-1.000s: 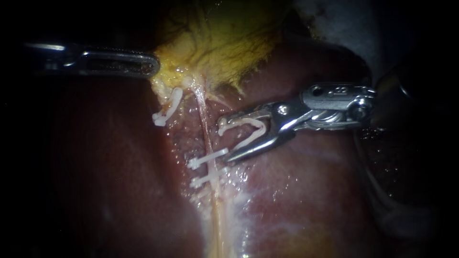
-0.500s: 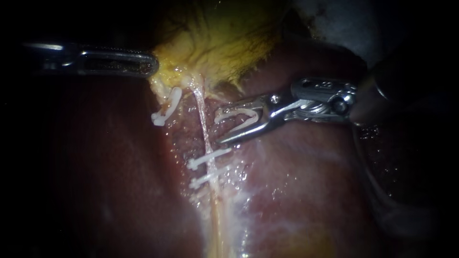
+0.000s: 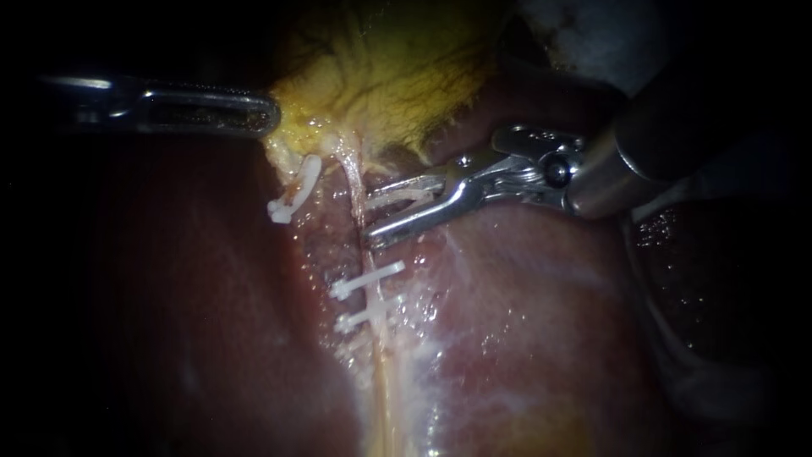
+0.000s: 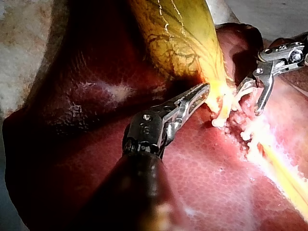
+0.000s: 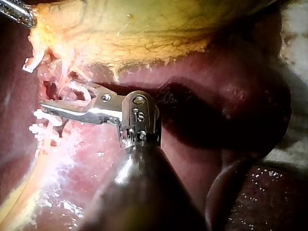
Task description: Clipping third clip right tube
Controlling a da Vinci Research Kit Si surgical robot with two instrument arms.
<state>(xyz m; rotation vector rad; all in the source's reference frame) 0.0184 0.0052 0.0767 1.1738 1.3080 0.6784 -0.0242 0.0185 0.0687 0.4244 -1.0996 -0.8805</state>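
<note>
— Leftward is where my right instrument (image 3: 370, 222) has gone over the last second: its slim steel jaws were out over the dark red, glistening liver (image 3: 541, 322), and now their tips reach the pale, thread-thin right tube (image 3: 349, 173)
— What is it carrying?
— An open white plastic clip (image 3: 404, 195), seated between the two jaws. They press on it from both sides, so they grip it while standing apart. Whether the tube lies fully inside the clip's mouth, I cannot tell from here
— And where does the tube run?
— Down from the yellow-green, veined gallbladder (image 3: 397, 76) and across the liver. The upper closed clip (image 3: 368, 280) and the lower closed clip (image 3: 370, 315) already sit across it; my jaws are between those and the gallbladder
— Left side?
— My left instrument (image 3: 272, 114) has not shifted. Its jaws are closed on the gallbladder's yellow fringe, keeping things taut, I judge
— How will the tube handle?
— Soft, wet and slippery, I expect, and easily torn. I would not grasp it at all, only let the clip straddle it squarely on the bare stretch above the upper closed clip. The clip looks light and springy, so a skewed squeeze could let it slide off
</note>
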